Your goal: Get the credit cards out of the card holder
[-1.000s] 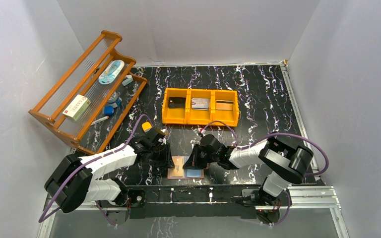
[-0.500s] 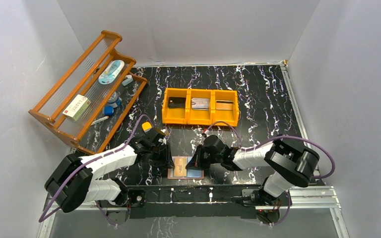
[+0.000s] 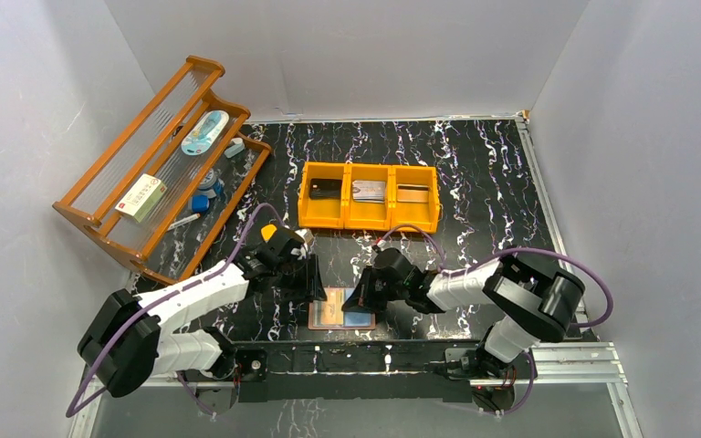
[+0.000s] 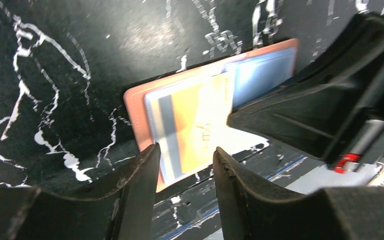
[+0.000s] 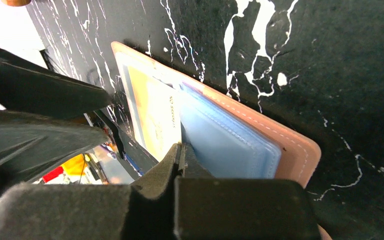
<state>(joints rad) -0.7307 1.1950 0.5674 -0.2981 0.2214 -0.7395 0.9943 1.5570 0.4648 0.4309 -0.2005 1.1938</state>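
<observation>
Card holder (image 3: 342, 311) lies open and flat on the bench (image 3: 484, 164), lower centre of the top view, close to the bench's bottom edge. Salmon cover is down, pale blue lining (image 5: 230, 145) faces up.

A yellow-orange card (image 4: 196, 125) lies on the holder's left half as the top view shows it. Cannot tell whether it sits in a slot or loose on top.

Left claw (image 4: 184, 156): fingers apart, nothing between them. The card's lower edge shows through the gap in the wrist view.

Right claw (image 5: 181, 151): fingers pressed together, gripping the card's edge, tips at the line where the card meets the blue lining.

Orange tray (image 3: 370, 222), upper centre, is well apart from the holder. It has a dark card (image 3: 326, 189) in the left compartment, grey cards (image 3: 369, 191) in the middle and a brown card (image 3: 411, 193) in the right.
</observation>
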